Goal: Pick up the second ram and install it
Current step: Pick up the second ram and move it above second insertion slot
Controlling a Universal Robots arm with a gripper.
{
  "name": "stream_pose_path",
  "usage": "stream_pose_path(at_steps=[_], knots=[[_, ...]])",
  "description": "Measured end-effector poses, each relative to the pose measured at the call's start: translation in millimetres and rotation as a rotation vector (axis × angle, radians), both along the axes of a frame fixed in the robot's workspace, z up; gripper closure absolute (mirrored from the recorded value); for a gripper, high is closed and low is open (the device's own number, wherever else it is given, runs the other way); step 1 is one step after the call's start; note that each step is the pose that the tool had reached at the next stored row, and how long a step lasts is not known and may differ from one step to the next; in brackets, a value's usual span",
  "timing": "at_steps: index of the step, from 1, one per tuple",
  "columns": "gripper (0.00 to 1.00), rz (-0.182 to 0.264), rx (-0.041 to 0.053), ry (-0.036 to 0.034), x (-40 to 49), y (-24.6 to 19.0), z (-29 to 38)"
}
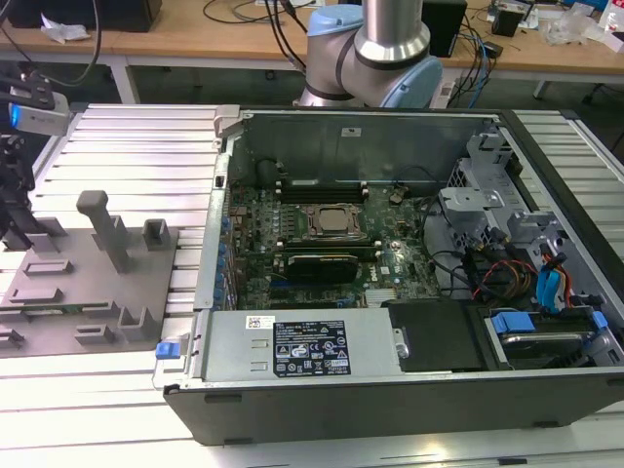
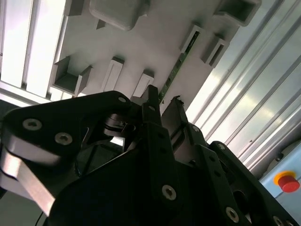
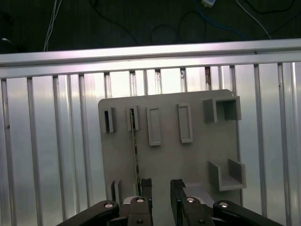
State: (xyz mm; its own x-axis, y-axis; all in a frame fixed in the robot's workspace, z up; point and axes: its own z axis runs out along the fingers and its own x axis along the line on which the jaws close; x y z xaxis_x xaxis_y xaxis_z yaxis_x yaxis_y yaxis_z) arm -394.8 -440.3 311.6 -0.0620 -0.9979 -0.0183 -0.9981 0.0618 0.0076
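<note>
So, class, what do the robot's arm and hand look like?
The arm is a silver-grey tube with rounded joints capped in light blue. The hand is black, built of flat linked bars with round silver screws, ending in two narrow fingers.

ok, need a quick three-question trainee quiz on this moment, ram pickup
1. True or false: the gripper holds the second ram.
2. The second ram stands: A) on edge in the grey fixture plate; B) flat on that plate; C) between the gripper's fingers.
3. Fill in: the gripper's jaws are ____.

Key: 1 false; 2 A; 3 open.
</note>
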Motion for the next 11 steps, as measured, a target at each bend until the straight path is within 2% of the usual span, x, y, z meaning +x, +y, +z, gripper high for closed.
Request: stream_pose_path(at_steps=[9, 11], knots=[[0.7, 0.0, 0.0, 0.0, 0.0, 0.0, -8.7], [0.7, 0.0, -0.0002, 0.0001, -0.1, -0.6, -14.7]])
